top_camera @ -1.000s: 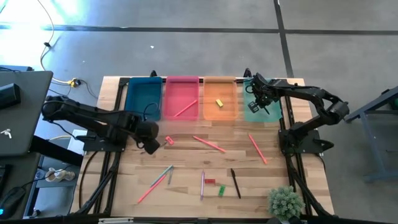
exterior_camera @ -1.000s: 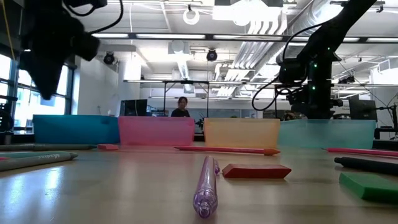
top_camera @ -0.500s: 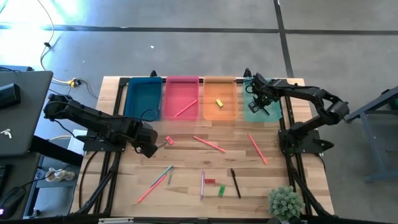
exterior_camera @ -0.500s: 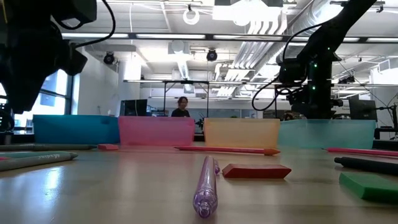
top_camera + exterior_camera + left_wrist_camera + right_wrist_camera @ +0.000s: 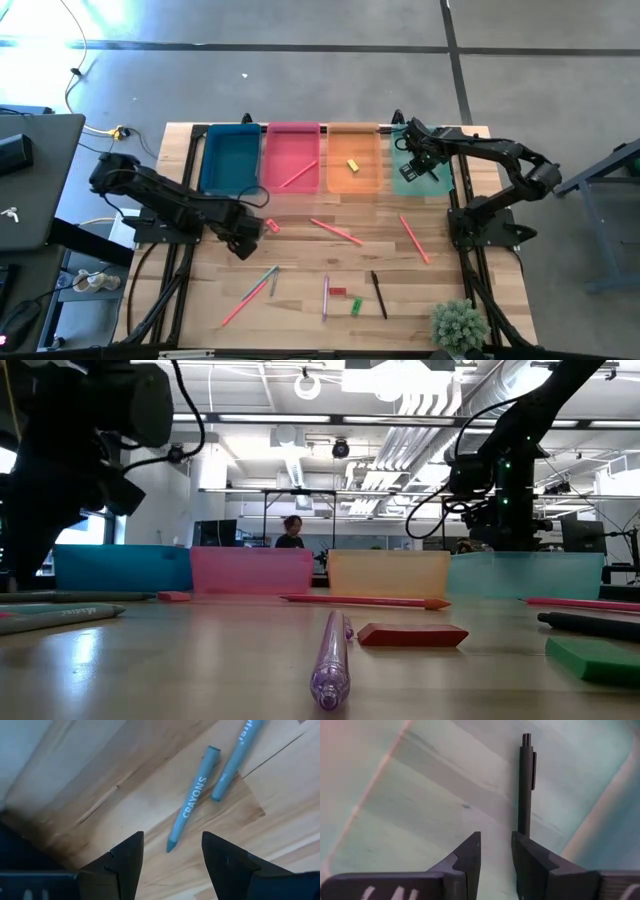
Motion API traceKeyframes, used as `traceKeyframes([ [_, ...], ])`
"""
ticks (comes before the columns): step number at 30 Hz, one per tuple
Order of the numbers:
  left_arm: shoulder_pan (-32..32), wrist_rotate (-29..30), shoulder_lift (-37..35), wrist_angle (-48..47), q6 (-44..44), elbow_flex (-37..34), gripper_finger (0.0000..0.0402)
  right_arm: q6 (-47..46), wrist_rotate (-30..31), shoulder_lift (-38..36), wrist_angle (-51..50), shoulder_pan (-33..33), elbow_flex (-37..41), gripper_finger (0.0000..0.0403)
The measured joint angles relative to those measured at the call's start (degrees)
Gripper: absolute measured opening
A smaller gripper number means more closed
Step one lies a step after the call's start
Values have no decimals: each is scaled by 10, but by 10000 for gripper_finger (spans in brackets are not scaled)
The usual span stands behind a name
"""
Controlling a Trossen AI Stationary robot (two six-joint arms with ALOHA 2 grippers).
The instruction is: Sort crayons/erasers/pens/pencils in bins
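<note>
both jaws stand parted and grasp nothing: the left gripper point(image 5: 172, 851) hangs spread over bare wood with a teal crayon point(image 5: 192, 814) lying beyond its dark fingers, and the right gripper point(image 5: 495, 851) hovers inside the mint-green bin point(image 5: 421, 172), its fingers a narrow gap apart above a black pen point(image 5: 525, 785) that rests flat on the bin floor. measured from the row of four bins along the table's far edge, the pen lies in the last bin at the right arm's end, its long axis running straight away from the fingertips, its clip showing on one side near the far tip. the teal crayon is a slim round stick with a paper wrap printed "crayons", lying slantwise on the wood grain beside a second crayon point(image 5: 239, 758) of like colour, both well in front of the teal-blue bin point(image 5: 231, 158). the bins are translucent rectangular trays with smooth walls. the pink-red bin point(image 5: 292, 158) holds one long thin pink pencil point(image 5: 298, 175) lying diagonally; the orange bin point(image 5: 354, 160) holds a short yellow eraser point(image 5: 352, 166). in front of the bins, on the pale plank table point(image 5: 300, 300), more pink pencils point(image 5: 336, 231) lie at slants, a black pen point(image 5: 379, 294) lies roughly pointing toward the bins, and a red eraser point(image 5: 338, 292) and a green eraser point(image 5: 356, 305) lie near it.
</note>
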State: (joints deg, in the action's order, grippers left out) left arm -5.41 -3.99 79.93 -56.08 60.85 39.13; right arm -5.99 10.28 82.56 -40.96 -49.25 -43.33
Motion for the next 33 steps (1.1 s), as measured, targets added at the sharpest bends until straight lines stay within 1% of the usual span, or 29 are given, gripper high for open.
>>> traceKeyframes([
  [9,1,-7,53,27,-1,0,188,0,0,0,0,0,0,99],
  [13,2,-15,73,34,-27,3,176,0,0,0,0,0,0,99],
  [18,10,-32,88,38,-51,3,139,0,0,0,-1,0,0,99],
  [29,36,-42,92,42,-76,3,28,11,0,0,-22,0,0,99],
  [33,42,-34,92,39,-77,3,6,11,0,0,-28,0,0,99],
])
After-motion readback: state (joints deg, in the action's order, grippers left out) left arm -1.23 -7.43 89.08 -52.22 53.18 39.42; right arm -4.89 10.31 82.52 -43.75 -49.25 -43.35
